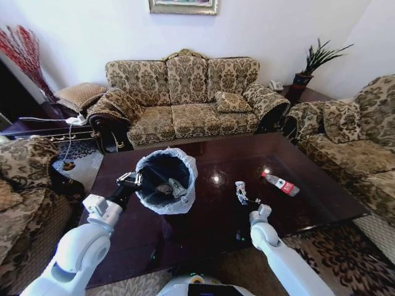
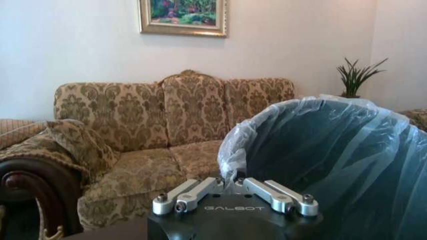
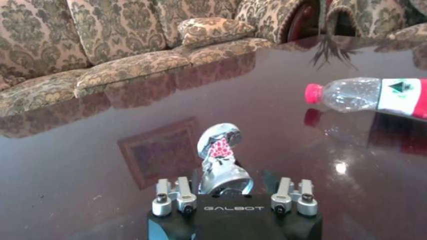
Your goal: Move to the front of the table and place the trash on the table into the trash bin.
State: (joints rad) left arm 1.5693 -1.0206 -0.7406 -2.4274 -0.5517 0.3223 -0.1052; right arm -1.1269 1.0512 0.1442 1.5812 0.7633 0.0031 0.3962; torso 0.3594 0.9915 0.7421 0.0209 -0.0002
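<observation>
Trash bin is pinched at its rim by left tool. Crushed can on tabletop is straddled by spread right tool; closing is needed next.

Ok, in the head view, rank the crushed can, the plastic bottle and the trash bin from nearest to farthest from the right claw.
1. Crushed can, just ahead of the right claw.
2. Plastic bottle, farther off to its right on the table.
3. Trash bin, across to the left, by the left claw.

Glossy dark brown table, red-labelled clear bottle, black white-lined bin.
</observation>
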